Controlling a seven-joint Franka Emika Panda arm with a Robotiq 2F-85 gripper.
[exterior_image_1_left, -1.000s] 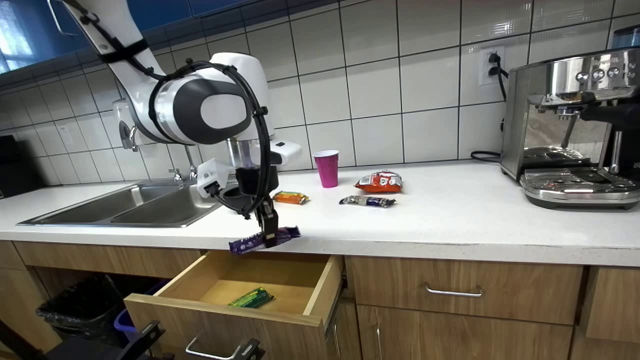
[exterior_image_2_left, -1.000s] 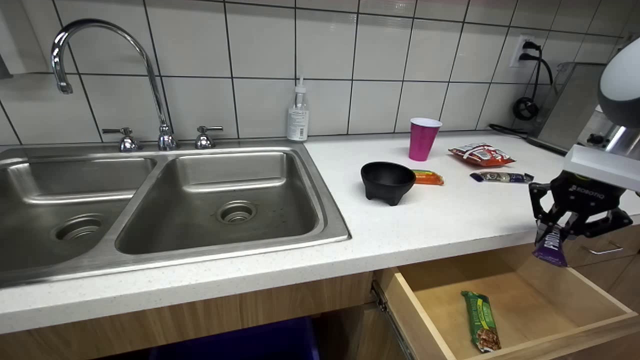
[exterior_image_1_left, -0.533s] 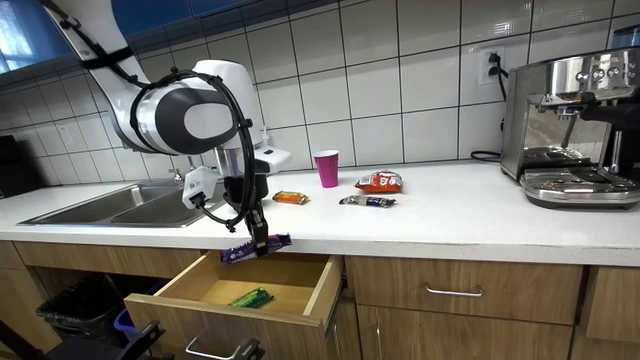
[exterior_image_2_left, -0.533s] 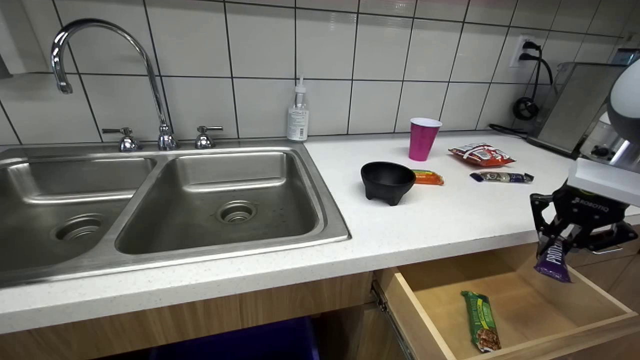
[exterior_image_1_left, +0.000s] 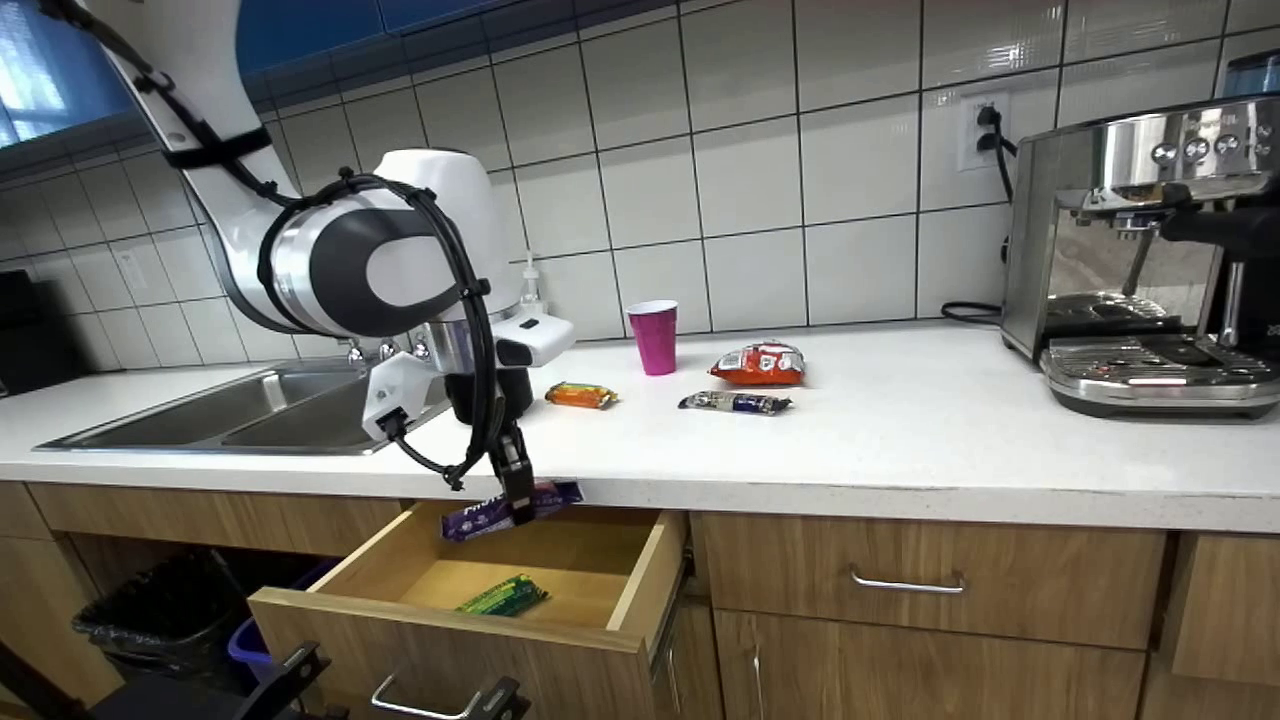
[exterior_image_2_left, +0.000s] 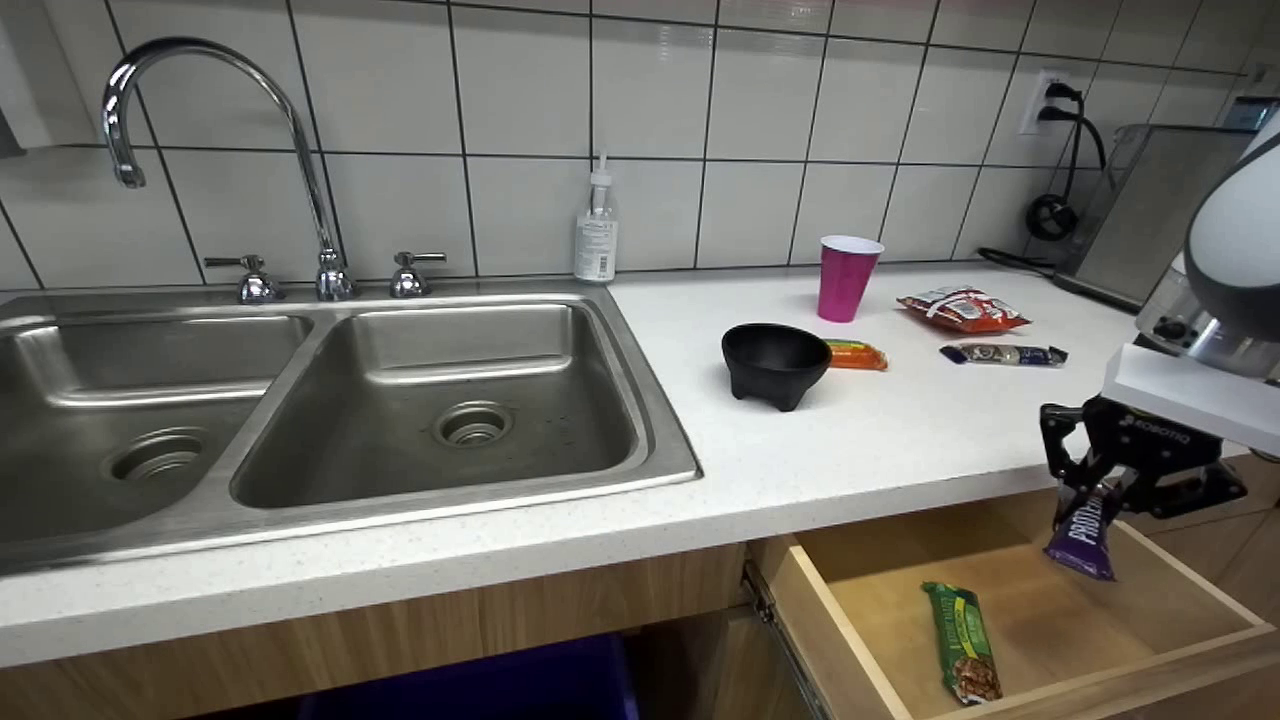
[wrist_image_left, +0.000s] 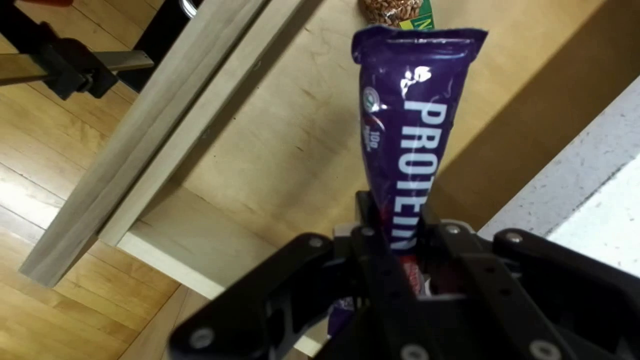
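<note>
A gripper (exterior_image_2_left: 1091, 503) holds a purple bar (exterior_image_2_left: 1082, 550) over an open drawer (exterior_image_2_left: 1070, 630)
In an exterior view, a green bar (exterior_image_2_left: 962, 640) lies in the drawer; on the counter (exterior_image_2_left: 900, 440) a black bowl (exterior_image_2_left: 775, 365) stands near the sink (exterior_image_2_left: 380, 440), partly hiding an orange bar (exterior_image_2_left: 858, 355), and farther along are a pink cup (exterior_image_2_left: 848, 283), a red bag (exterior_image_2_left: 965, 310) and a silver-blue bar (exterior_image_2_left: 1003, 355).

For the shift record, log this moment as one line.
gripper: holding purple bar | purple bar: over open drawer | green bar: inside drawer
</note>
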